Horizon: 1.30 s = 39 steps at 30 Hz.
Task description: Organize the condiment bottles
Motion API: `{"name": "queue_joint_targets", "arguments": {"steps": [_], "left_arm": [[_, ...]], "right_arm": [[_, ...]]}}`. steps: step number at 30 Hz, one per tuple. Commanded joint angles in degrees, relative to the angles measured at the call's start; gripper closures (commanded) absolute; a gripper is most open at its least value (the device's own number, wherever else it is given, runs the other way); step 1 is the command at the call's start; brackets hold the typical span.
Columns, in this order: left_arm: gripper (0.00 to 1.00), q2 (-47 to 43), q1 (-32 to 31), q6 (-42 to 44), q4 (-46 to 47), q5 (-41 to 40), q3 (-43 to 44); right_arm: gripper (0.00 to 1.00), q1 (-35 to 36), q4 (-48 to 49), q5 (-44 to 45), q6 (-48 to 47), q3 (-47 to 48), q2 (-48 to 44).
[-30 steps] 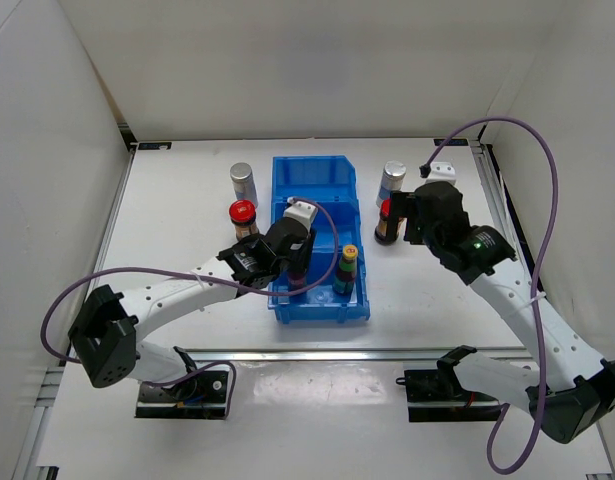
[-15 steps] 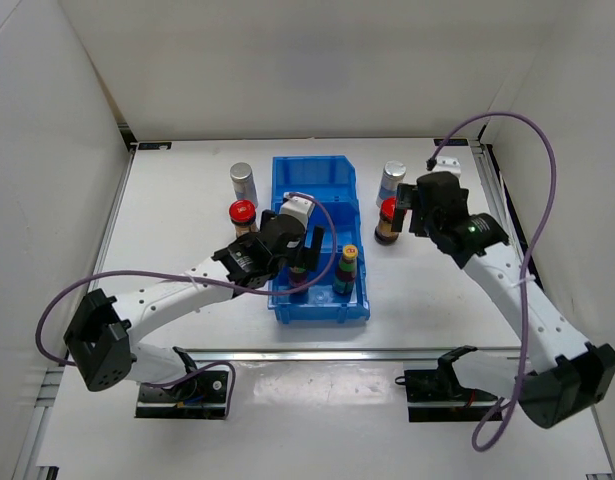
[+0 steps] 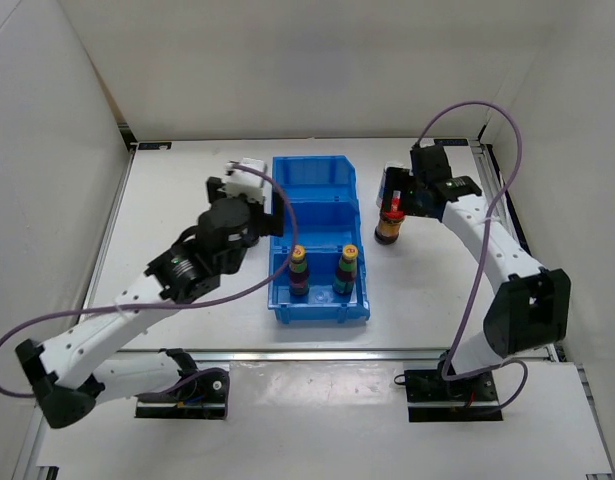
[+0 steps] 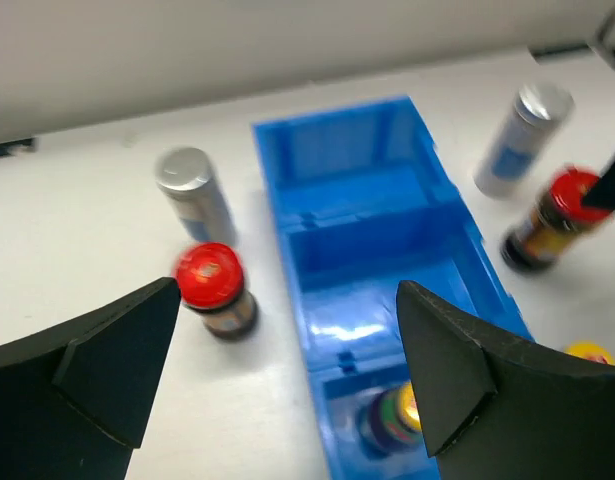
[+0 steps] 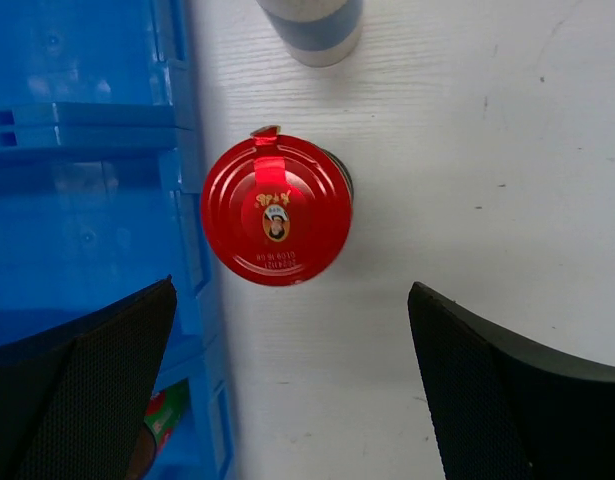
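White tabletop (image 3: 167, 200): yellow-capped bottles (image 3: 299, 268) stand in the near compartment of the blue bin (image 3: 317, 170). Right hand (image 5: 292, 370) gapes empty directly above a red-capped bottle (image 5: 277, 222) beside the bin; left hand (image 4: 287, 380) gapes empty over its left edge.

We identify a blue bin (image 3: 312, 182) standing on a white table (image 3: 177, 180), near the table's middle; its long side runs from the far edge toward the near edge; two cross walls divide it into three compartments in one row; the plastic is glossy and shows a bright reflection in the left wrist view. We note a metal rail (image 3: 317, 353) along the near edge of the table, close to the bin's near end but apart from it; similar rails run along the left and right edges; plain white walls (image 3: 307, 70) enclose the table at the back and on both sides.
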Motion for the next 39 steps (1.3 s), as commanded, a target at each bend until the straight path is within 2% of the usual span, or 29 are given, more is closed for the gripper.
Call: {"name": "queue_joint_targets", "arguments": {"steps": [1,14,18,21,22,23,24,28,31,34,39], "left_arm": [[0.0,-4.8,3.7,3.4,-0.9,-5.3,-2.5],[0.0,-10.5,16.6,2.3,-2.8,-5.4,-15.8],[0.0,-11.7,17.7,2.3,-3.3,-6.0,-17.7],[0.0,-11.7,17.7,1.7,-3.3,-6.0,-17.7],[0.0,-11.7,17.7,1.7,-3.3,-6.6,-17.7],[0.0,-11.1,17.7,1.7,-3.3,-6.6,-18.3],[0.0,-11.1,17.7,1.2,-3.3,-6.6,-18.3],[0.0,-10.1,17.7,1.2,-3.3,-7.1,-18.3],[0.0,-10.1,17.7,0.7,-2.8,-8.2,-18.3],[0.0,-10.1,17.7,0.7,-2.2,-8.8,-18.8],[0.0,-9.5,17.7,0.7,-2.2,-7.3,-18.8]], "right_arm": [[0.0,0.0,3.4,-3.4,-0.6,3.9,2.7],[0.01,0.5,5.8,-2.8,-0.6,2.8,12.3],[0.17,1.0,5.8,-2.3,-1.8,4.6,14.2],[0.24,1.0,5.8,-1.0,-2.4,5.2,14.8],[0.35,1.0,5.8,-1.0,-2.4,5.2,14.8],[0.41,1.0,5.1,-1.0,-2.9,5.8,14.8],[0.53,1.0,4.4,-0.4,-2.9,6.5,14.0],[0.75,1.6,3.2,2.4,-3.5,8.4,10.3],[0.85,2.2,0.8,3.5,-4.9,12.5,7.4],[0.92,5.1,-0.3,4.7,-6.6,16.9,6.3],[0.97,8.7,-3.0,2.9,-7.9,25.1,6.3]]}}
